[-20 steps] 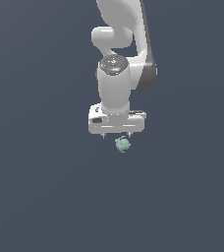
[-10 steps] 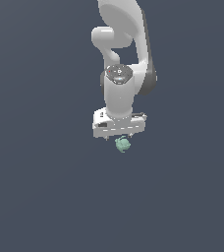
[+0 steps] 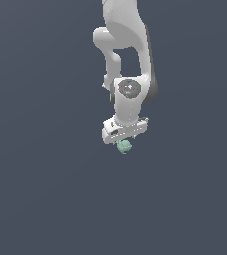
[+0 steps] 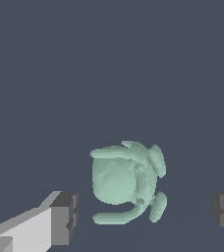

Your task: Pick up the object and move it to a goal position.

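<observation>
While the gripper (image 3: 125,141) hung just above the object (image 3: 124,147) near the centre of the exterior view, its fingers (image 4: 60,219) stood apart in the wrist view, one at the lower left of the frame and the other at the lower right edge, with the object (image 4: 126,182) between them and touching neither. The object was a small, pale mint-green lump with rounded lobes sticking out around a smoother body; it appeared to rest on the dark table (image 3: 46,199), though no contact shadow was clear. Main risk judged here: the lobed, uneven shape offered poor flat faces, so closing pads might catch a lobe and squeeze the lump sideways or roll it out. It also sat nearer one finger than the other, so that finger might push it first. Closing too high could clip only its top.
</observation>
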Motion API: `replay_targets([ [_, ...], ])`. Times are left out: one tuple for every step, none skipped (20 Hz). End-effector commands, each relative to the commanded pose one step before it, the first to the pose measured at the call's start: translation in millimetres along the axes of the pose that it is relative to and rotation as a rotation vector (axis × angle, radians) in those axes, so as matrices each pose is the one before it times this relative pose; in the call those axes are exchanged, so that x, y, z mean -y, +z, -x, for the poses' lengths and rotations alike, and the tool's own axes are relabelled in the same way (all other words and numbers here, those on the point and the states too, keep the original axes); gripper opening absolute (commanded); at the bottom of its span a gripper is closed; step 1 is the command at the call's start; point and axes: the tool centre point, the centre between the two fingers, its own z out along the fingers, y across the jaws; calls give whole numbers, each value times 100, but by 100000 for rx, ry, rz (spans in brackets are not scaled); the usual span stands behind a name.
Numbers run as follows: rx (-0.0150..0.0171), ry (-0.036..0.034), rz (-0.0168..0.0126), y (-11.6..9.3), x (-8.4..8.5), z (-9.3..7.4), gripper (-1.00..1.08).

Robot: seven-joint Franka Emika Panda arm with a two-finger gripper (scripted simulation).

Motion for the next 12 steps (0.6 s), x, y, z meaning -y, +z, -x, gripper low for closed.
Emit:
replay_targets([
  [154,-3088,258,623,374,238,100],
  [53,-614,35,133,86,51,100],
  [32,-370,20,79,53,30,100],
  [10,-119,6,26,15,11,100],
  [53,716,-97,-107,-57,-35,100],
  [0,0,0,35,-2,2,100],
  [0,0,0,104,-7,6,100],
  [0,0,0,174,-11,10,100],
  [-5,-68,7,238,24,3,100],
  [-5,-69,7,306,20,8,100],
  [-5,-69,6,373,16,13,100],
  [0,0,0,443,-26,29,100],
])
